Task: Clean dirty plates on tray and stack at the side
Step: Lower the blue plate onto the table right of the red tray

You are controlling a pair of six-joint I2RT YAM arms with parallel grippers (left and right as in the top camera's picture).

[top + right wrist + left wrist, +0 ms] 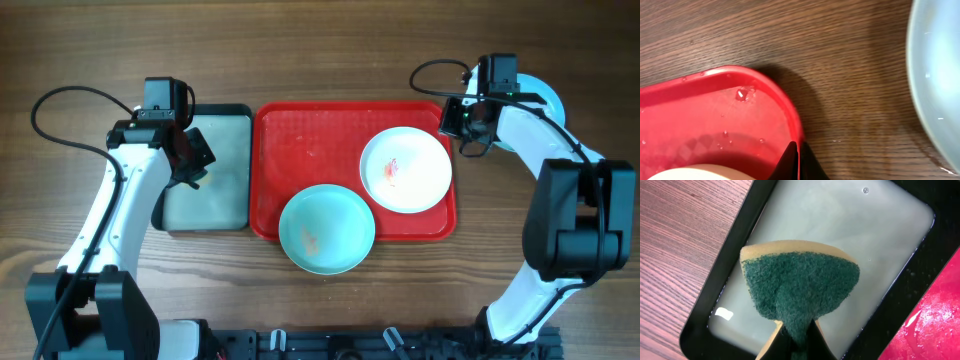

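Green scouring sponge, yellow-backed and soft, fills the left wrist view. The left gripper is clamped on its lower end, holding it above the black-rimmed grey tray, which looks wet.

Beside that sits the red tray with two dirty plates. The white plate lies flat in the tray's right half with a red-orange smear near its middle. The turquoise plate has a fainter smear and overhangs the tray's near rim, so it probably rests slightly tilted. A third plate, pale turquoise, lies on the table to the right of the tray, apart from it and partly hidden under the right arm in the overhead view.

The right gripper is closed at the tray's far right corner. A red sliver shows between its fingers, so it appears to pinch the rim.

These plates look stiff, shallow and fairly light, so they could skate under a scrubbing sponge. Droplets on the tray suggest wet, slick surfaces. The raised rim is the only real hold, and the overhanging edge of the turquoise plate offers the easiest pinch.
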